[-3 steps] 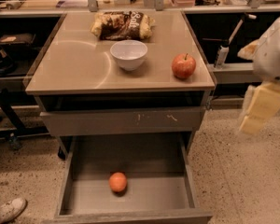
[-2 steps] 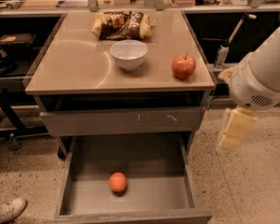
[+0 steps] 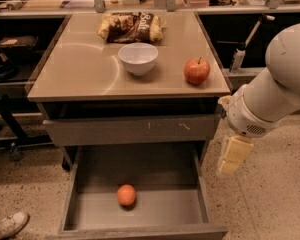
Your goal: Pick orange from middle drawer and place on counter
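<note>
Orange lies untouched in the open middle drawer. The tool hangs at the drawer's three o'clock, grip state impossible to tell. Pick and desk placement both remain.

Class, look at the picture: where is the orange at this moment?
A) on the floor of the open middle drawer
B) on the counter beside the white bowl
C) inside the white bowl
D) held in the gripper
A: the orange lies on the floor of the open middle drawer, while the gripper hangs beside the drawer unit, apart from it; the counter holds the apple, bowl and snack bag.
</note>
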`<state>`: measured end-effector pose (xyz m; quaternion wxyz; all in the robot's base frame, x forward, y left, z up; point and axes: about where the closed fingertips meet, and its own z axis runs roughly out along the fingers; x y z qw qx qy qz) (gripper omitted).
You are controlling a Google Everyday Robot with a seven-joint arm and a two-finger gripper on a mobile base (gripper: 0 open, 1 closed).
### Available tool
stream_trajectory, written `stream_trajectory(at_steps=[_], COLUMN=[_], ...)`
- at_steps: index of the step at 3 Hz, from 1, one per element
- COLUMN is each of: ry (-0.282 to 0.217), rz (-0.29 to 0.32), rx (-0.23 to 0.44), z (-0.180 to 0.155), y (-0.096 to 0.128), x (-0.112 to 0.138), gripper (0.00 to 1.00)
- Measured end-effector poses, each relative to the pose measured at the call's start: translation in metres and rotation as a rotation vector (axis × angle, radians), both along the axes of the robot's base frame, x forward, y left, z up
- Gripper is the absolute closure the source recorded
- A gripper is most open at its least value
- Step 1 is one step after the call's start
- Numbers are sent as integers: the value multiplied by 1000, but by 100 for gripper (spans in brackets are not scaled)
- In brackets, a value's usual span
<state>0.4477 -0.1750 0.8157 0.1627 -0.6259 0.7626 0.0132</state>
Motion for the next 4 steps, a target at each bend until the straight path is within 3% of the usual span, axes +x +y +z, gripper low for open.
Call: stream_trajectory(at_steps=[1, 3, 4], ry=[25, 64, 64], rz=[12, 75, 75], rx=[53, 164, 164], z=[-36, -134, -134], y=[21, 86, 86], x=[1, 15, 15], gripper=[0, 0, 0])
